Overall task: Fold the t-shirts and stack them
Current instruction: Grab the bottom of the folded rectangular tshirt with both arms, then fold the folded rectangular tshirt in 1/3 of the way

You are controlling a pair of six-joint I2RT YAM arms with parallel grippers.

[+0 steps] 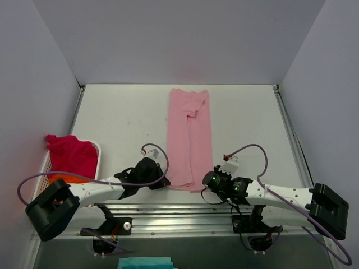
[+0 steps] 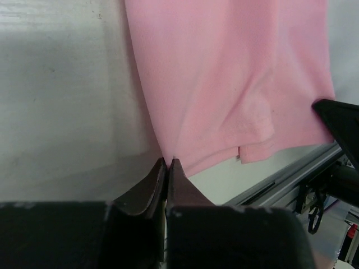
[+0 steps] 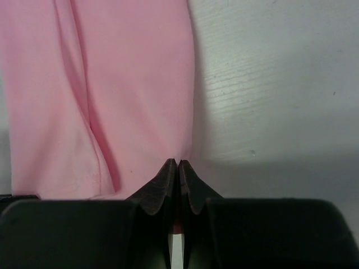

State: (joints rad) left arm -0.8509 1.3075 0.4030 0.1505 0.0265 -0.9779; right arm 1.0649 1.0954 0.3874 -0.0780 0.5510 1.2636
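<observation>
Both our left gripper (image 2: pixel 168 162) and right gripper (image 3: pixel 178 162) are pinched shut on the near corners of the pink shirt (image 1: pixel 189 134), a long strip stretching away ahead of them, so we judge the end-over-end fold is next, needing an even lift forward.

Light pink t-shirt (image 1: pixel 189 140): folded into long narrow strip, lying flat, running 12 to 6 o'clock at centre, sleeve fold showing near 12. Magenta-red t-shirt (image 1: pixel 72 156): crumpled heap at 9 o'clock, far left. Orange t-shirt (image 1: pixel 66 179): sliver only, just under magenta-red heap, toward 7 o'clock.
</observation>
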